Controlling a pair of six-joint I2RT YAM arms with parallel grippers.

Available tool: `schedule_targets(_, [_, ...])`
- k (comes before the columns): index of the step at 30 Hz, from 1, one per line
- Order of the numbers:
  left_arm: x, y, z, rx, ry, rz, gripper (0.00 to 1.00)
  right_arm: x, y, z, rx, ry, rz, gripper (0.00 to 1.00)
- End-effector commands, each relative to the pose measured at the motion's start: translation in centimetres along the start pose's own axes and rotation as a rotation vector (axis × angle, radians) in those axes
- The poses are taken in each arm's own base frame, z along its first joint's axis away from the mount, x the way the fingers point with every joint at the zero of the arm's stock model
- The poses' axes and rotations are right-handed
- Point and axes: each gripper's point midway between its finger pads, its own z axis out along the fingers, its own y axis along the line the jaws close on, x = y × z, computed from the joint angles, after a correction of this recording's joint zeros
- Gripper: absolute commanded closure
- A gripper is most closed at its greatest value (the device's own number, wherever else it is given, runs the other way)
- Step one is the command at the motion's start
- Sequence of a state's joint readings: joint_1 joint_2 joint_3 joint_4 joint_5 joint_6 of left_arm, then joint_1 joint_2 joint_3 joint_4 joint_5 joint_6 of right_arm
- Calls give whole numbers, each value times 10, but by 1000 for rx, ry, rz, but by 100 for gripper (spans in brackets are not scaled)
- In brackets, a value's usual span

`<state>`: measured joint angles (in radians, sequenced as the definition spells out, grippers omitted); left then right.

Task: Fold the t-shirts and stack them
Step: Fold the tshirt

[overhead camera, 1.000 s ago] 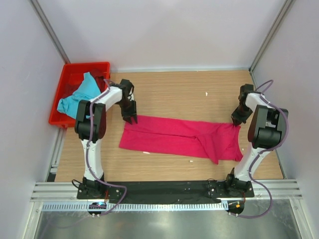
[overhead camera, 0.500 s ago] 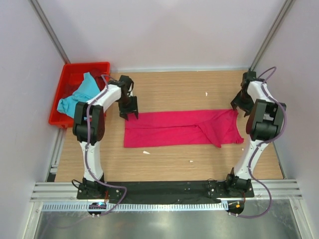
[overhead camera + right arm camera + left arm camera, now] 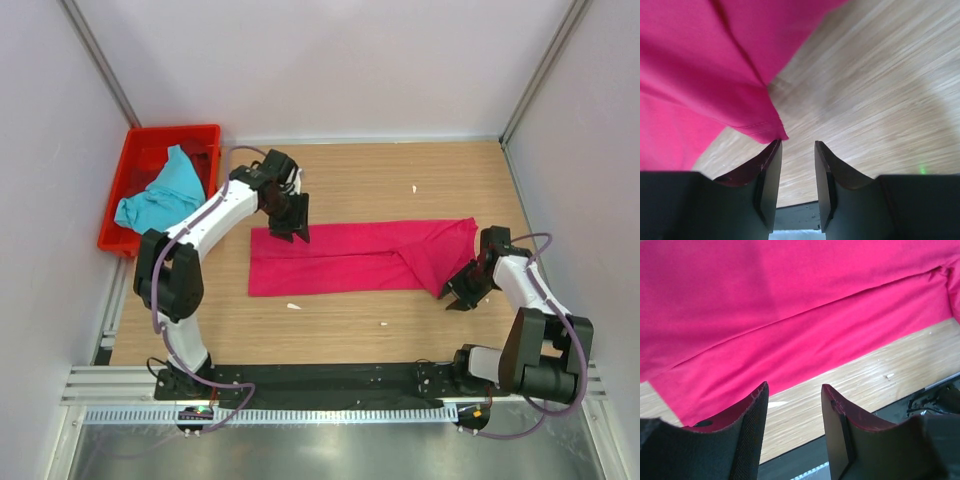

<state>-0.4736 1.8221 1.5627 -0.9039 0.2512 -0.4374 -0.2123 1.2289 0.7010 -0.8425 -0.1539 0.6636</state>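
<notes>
The magenta-pink t-shirt (image 3: 350,258) lies as a long flat strip across the middle of the table. It also fills the top of the left wrist view (image 3: 790,305) and the upper left of the right wrist view (image 3: 700,65). My left gripper (image 3: 293,232) hovers over the strip's far left edge, open with nothing between its fingers (image 3: 794,390). At the shirt's near right corner my right gripper (image 3: 458,298) is open too. Its gap (image 3: 797,145) shows bare wood, and the cloth's pointed corner sits just off its left fingertip. The turquoise-blue t-shirt (image 3: 160,190) lies crumpled in the crate.
The red plastic crate (image 3: 190,131) stands at the table's far left corner against the wall. Small white scraps lie on the wood (image 3: 293,306), (image 3: 383,323), (image 3: 414,188). Walls close in the table on three sides. A black rail runs along the near edge.
The shirt was pulled straight into a flat strip and let go. My left gripper has moved right over its far edge. The right arm has swung from the far right to the near right corner.
</notes>
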Motion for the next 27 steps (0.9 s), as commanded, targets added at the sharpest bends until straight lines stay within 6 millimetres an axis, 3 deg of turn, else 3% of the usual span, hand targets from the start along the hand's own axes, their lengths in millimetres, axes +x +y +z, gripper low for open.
schedule_targets(1, [1,-33,3,95,4,66,53,-8,24,10,-116,-16,15,61])
schedule_targets(4, [4,-52,5,126,18,111,53,-14,22,14,-88,-20,-10,51])
schedule_targets(12, [10,-56,12,118,36,121,53,-21,27,15,-113,-51,-7,52])
schedule_targets(15, [8,-59,13,126,39,114,53,-26,27,19,-114,-75,-17,59])
schedule_targets(18, [6,-61,12,131,35,116,53,-31,28,16,-97,-80,-37,77])
schedule_targets(19, [5,-60,12,128,33,117,53,-34,30,13,-99,-86,-44,90])
schedule_targets(20, [5,-60,11,127,33,117,53,-41,37,5,-111,-107,-50,94])
schedule_targets(22, [6,-59,13,125,32,117,53,-50,49,-5,-134,-117,-50,99])
schedule_targets(27, [7,-60,16,128,43,113,53,-80,75,-13,-152,-140,-39,99])
